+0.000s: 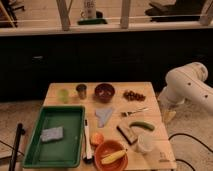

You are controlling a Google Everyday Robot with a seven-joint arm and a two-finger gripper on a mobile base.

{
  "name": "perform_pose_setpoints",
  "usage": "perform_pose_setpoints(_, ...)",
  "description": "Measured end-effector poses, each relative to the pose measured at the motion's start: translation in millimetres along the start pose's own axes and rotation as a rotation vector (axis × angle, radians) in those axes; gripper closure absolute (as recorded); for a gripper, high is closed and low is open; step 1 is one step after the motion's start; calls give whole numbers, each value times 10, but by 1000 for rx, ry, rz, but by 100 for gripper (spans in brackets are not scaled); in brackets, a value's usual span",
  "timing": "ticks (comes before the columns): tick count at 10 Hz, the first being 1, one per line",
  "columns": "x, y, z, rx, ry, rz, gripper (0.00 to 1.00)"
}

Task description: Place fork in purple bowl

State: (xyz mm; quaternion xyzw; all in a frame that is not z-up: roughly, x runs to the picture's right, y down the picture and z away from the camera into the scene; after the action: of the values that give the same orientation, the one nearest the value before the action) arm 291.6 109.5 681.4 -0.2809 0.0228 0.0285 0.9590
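One orange bowl (pixel 111 152), one purple bowl (pixel 104 91), one fork (pixel 134 112), jaws right of fork

The gripper (pixel 169 116) hangs just off the wooden table (pixel 159 150). Nearest it lies the fork (pixel 134 112). Farther off sit the purple bowl (pixel 104 96), an orange bowl (pixel 97 150) (something yellow inside) and a green tray (pixel 52 109), farthest away.
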Motion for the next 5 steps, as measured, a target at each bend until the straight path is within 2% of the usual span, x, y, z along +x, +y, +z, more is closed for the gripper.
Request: perform_pose_setpoints(5, 0, 0, 0, 0, 0, 0, 20)
